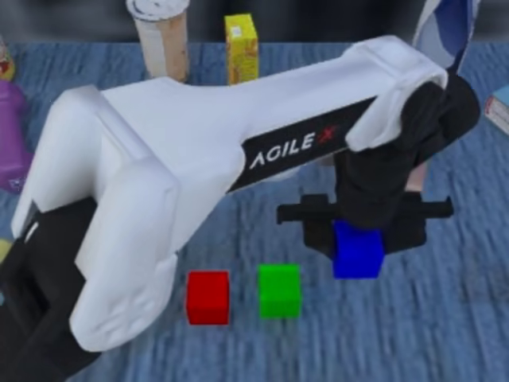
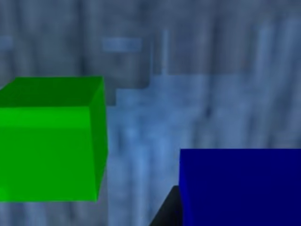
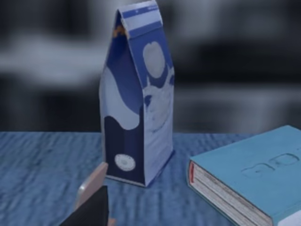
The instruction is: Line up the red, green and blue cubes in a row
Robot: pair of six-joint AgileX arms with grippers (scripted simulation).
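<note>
The left end effector (image 1: 356, 239) is clamped on the blue cube (image 1: 358, 250), its black fingers closed against the cube's sides while the long white left arm reaches across the counter (image 1: 445, 318) from the top view's left. In the left wrist view the blue cube (image 2: 240, 186) fills the near corner, with a dark finger (image 2: 167, 212) edging it, and the green cube (image 2: 49, 141) sits beyond with bare counter between them.

Taking the green cube (image 1: 279, 290) as landmark: the red cube (image 1: 207, 297) stands near it on its left, level with it, a clear gap between. The blue cube is to its right and a little farther back, not yet level with the other two. Whether it rests on the counter or hangs just above it, I cannot tell.

Judging from this, the step in hand is placing the third cube; red and green already form the start of the row. The next move calls for bringing the blue cube forward into line with the green cube, keeping a gap like that between red and green, setting it down square, then spreading the fingers and lifting clear without nudging it.

The right arm is parked away from the cubes; its wrist view looks at a blue-and-white carton (image 3: 138, 99) and a teal book (image 3: 249, 181), far from the green cube.
</note>
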